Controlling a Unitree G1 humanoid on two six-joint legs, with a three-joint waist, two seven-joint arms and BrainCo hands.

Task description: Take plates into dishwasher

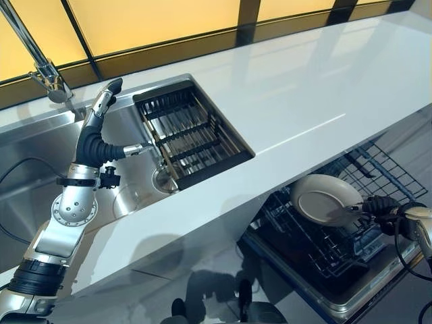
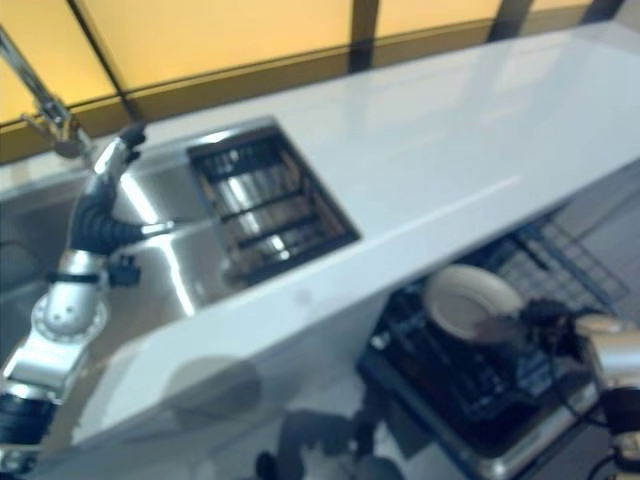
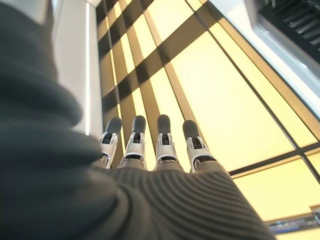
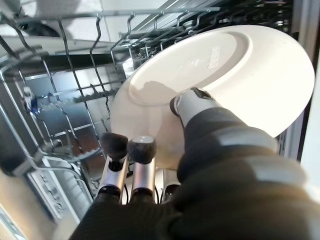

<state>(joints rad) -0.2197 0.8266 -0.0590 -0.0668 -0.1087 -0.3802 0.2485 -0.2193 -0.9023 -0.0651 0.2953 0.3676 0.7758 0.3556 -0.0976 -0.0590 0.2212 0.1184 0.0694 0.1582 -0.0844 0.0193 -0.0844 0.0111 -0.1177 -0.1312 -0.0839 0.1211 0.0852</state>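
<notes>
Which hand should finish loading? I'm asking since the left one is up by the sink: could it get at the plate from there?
Probably not. The left hand is raised over the sink, fingers straight, with the countertop between it and the dishwasher rack below. The right hand already pinches the plate there.

A round, off-white ceramic plate [image 1: 325, 198] sits tilted at the lower right of the head views, its underside showing, over the dark wire dishwasher rack [image 1: 317, 250] pulled out beneath the counter.

The counter [image 1: 283, 115] overhangs the rack [image 1: 337, 229]. Upright tines [image 4: 95, 60] crowd around the plate [image 4: 220, 75]; access is from the front
</notes>
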